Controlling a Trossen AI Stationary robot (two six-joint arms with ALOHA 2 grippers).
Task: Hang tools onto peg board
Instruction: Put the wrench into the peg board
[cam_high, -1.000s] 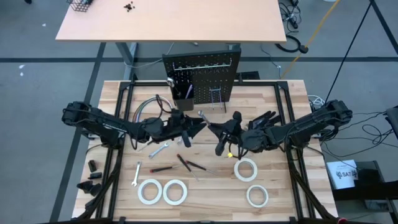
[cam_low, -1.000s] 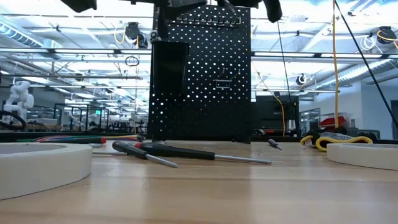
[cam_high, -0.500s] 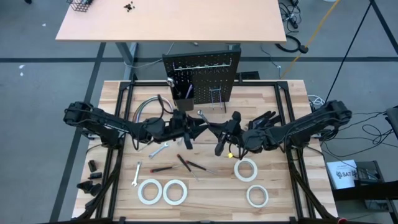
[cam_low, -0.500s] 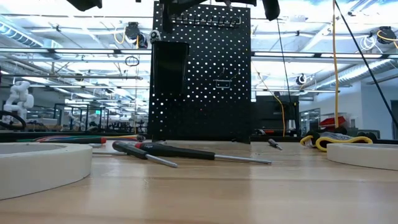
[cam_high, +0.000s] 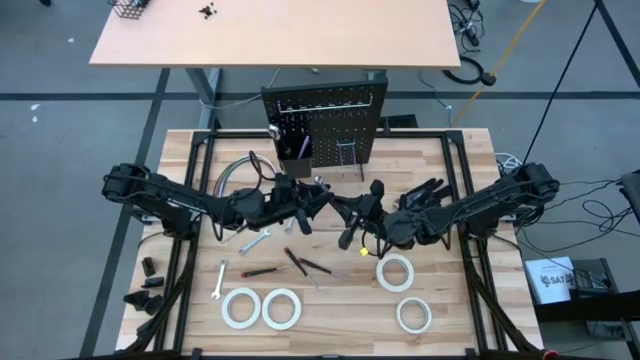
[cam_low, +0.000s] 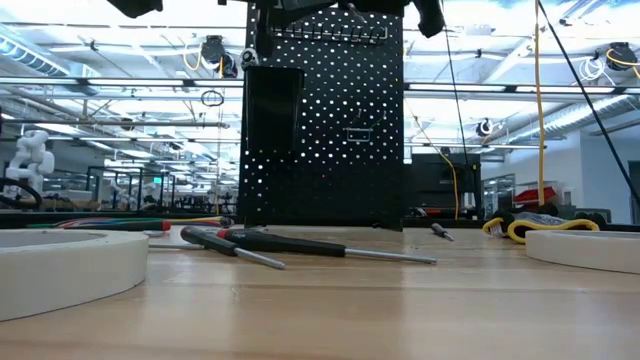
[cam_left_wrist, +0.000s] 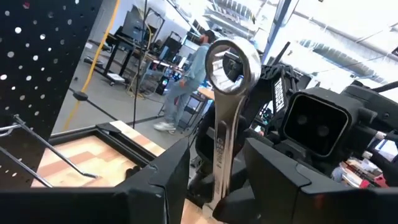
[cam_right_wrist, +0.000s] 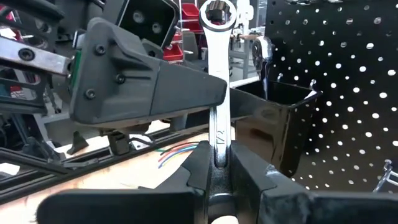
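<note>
Wrench (cam_right_wrist: 217, 118) stands upright between my two sets of fingers, ring end up, shank running straight down into my right fingers (cam_right_wrist: 219, 163), which are closed tight on its lower part. My left fingers (cam_left_wrist: 214, 163) sit about half open on either side of the same shank; I judge they bracket it more than grip it, though I cannot tell if the pads touch. From above, both arms meet at mid-worktop (cam_high: 450, 300), left fingers (cam_high: 307, 203) and right fingers (cam_high: 352, 222) tip to tip just in front of the board (cam_high: 322, 125).

The board lies beyond the wrench, away from me, its hooks (cam_low: 335, 34) high along the top edge and a black bin (cam_right_wrist: 277, 124) on its left part. The ring is the part that must go over a hook, and it already points up. My right arm holds the tool, but the carry falls to my left.

Screwdrivers (cam_low: 290, 245) and tape rolls (cam_high: 262, 308) lie on the worktop, not yet hung.
</note>
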